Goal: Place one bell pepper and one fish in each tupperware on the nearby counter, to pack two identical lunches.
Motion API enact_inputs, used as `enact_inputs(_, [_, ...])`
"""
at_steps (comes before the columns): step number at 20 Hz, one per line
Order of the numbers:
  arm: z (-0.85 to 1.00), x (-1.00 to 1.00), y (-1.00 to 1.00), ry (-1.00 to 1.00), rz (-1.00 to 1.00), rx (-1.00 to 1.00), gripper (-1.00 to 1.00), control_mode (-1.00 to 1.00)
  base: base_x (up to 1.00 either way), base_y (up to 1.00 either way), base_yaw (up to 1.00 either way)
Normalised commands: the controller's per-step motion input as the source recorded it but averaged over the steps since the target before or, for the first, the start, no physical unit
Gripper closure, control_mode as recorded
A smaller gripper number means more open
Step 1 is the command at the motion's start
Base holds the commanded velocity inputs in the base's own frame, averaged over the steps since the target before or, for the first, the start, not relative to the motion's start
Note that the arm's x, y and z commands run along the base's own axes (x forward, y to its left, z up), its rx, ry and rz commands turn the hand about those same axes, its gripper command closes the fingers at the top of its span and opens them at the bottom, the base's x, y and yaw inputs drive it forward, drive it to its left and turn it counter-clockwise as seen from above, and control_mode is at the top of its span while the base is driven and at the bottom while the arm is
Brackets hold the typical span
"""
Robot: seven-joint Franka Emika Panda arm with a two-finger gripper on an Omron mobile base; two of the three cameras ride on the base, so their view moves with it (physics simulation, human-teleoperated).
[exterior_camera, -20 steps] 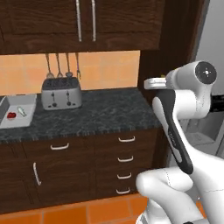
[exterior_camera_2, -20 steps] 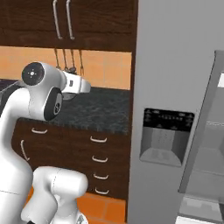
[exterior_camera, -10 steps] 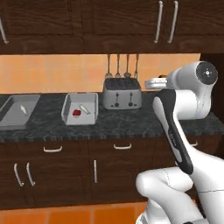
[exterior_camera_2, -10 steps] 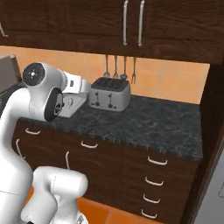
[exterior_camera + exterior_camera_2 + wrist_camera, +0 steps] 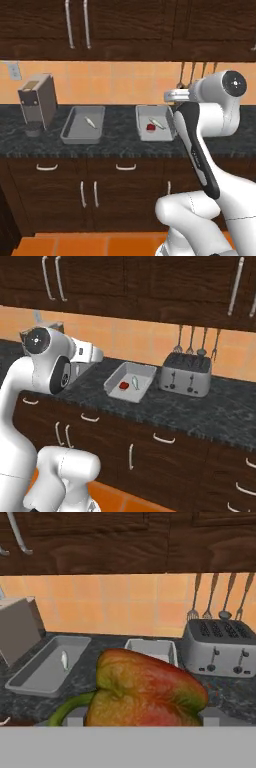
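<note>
Even, diffuse rendered lighting with no single visible source. The orange backsplash is the brightest part of the kitchen behind the white robot arm; the upper cabinets and drawers stay dim and low in contrast. Soft shadow lies under the cabinets, and faint highlights mark the toaster and cabinet handles. All views are slightly soft and pixelated. The bell pepper, close in the hand view, looks mildly blurred.

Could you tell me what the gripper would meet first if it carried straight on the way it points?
Probably the near tupperware or the counter beside it; the bell pepper in the gripper hides the exact line, so depth is unclear.
</note>
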Motion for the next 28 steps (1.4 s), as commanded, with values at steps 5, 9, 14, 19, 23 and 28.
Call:
enact_inputs(5, [0.00,0.00,0.00,0.00,0.00,0.00,1.00,1.00,0.50,1.00,0.11])
enact_inputs(9, [0.00,0.00,0.00,0.00,0.00,0.00,1.00,1.00,0.70,1.00,0.06])
enact_inputs(14, [0.00,0.00,0.00,0.00,0.00,0.00,1.00,1.00,0.67,0.83,0.01])
enact_inputs(19, [0.00,0.00,0.00,0.00,0.00,0.00,1.00,1.00,0.25,-0.03,-0.03])
enact_inputs(23, [0.00,0.00,0.00,0.00,0.00,0.00,1.00,1.00,0.24,-0.13,-0.06])
enact_inputs(28, [-0.16,0.16,-0.13,0.04,-0.02,0.00,1.00,-1.00,0.29,-0.04,-0.03])
